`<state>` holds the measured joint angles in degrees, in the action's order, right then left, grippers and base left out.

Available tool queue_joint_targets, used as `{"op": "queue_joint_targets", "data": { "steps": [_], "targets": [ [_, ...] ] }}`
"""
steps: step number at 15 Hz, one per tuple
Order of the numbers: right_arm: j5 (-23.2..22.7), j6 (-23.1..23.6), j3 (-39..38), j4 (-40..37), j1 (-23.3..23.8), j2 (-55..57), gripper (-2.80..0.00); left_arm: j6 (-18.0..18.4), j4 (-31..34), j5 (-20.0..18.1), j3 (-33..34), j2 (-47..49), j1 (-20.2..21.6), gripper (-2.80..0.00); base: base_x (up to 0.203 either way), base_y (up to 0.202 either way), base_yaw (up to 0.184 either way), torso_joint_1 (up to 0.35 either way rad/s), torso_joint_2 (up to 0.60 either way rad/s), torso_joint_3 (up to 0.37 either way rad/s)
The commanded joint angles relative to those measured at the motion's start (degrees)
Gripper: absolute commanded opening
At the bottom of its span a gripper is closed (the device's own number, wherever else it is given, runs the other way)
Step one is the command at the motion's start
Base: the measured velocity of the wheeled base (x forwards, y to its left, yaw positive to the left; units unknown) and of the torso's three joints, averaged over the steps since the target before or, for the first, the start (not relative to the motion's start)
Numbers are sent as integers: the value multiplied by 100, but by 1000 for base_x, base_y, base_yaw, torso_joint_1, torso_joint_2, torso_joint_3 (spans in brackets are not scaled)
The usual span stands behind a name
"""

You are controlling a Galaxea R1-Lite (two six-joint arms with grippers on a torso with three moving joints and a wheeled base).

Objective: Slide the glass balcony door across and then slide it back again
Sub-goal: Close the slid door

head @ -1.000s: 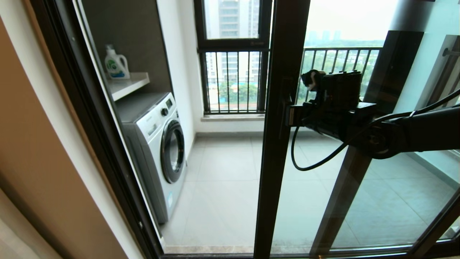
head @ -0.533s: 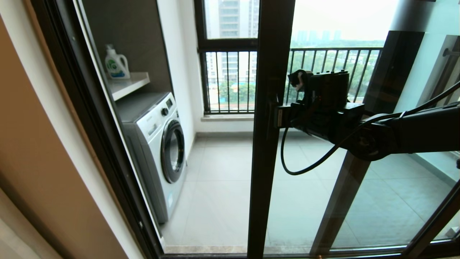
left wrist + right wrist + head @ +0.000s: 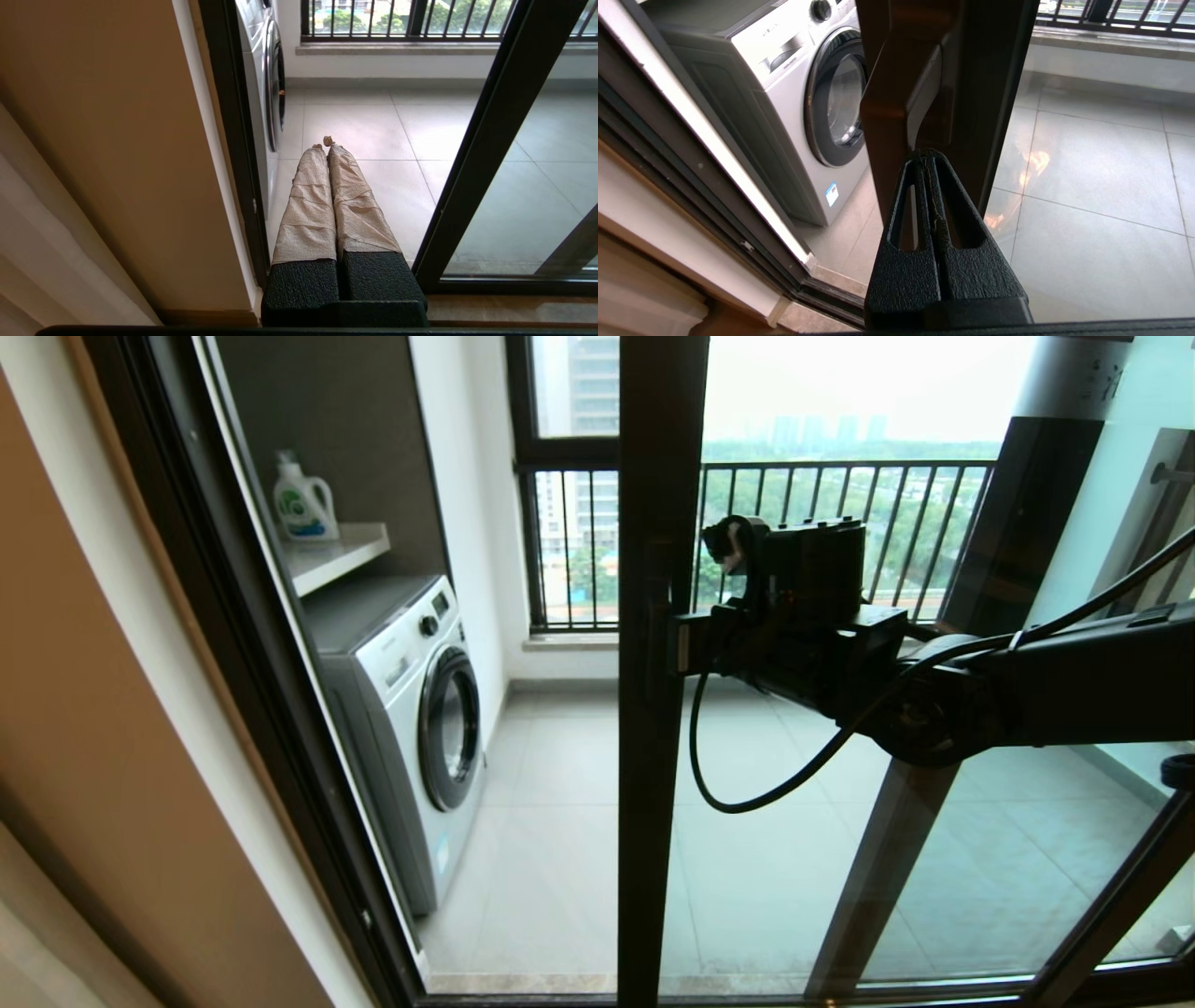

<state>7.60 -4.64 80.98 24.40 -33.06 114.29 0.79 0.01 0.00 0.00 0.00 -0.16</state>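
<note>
item: full-height clear glass balcony door (image 3: 653, 728) in dark brown metal frame, dark brown vertical bar handle (image 3: 924, 95). position: leading stile about mid-opening, a gap between it and the dark jamb (image 3: 280, 709) beside the white front-loading washing machine (image 3: 411, 709).
right gripper (image 3: 927, 156): fingers pressed together, nothing between them, tips against the side of the door handle.
left gripper (image 3: 327, 142): tape-wrapped fingers closed, empty, parked low near the door track.
risk: closed tips only bear on smooth metal; they could likely skid off the handle, stalling the door. the slack black cable (image 3: 747, 784) hanging under the wrist could snag the handle.
</note>
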Motion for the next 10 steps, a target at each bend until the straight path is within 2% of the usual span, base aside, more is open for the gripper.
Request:
{"op": "queue_joint_targets", "data": {
  "steps": [1, 6, 10],
  "targets": [
    [142, -2, 14, 12, -86, 32, -280, 0, -1, 0, 0, 9, -2, -280, 0, 0, 0, 0, 0, 0],
    [160, -18, -99, 21, -86, -138, -280, 0, -1, 0, 0, 9, -2, -280, 0, 0, 0, 0, 0, 0],
    [168, -20, -549, 20, -40, -828, -280, 0, 7, 0, 0, 9, -2, -280, 0, 0, 0, 0, 0, 0]
  ]
}}
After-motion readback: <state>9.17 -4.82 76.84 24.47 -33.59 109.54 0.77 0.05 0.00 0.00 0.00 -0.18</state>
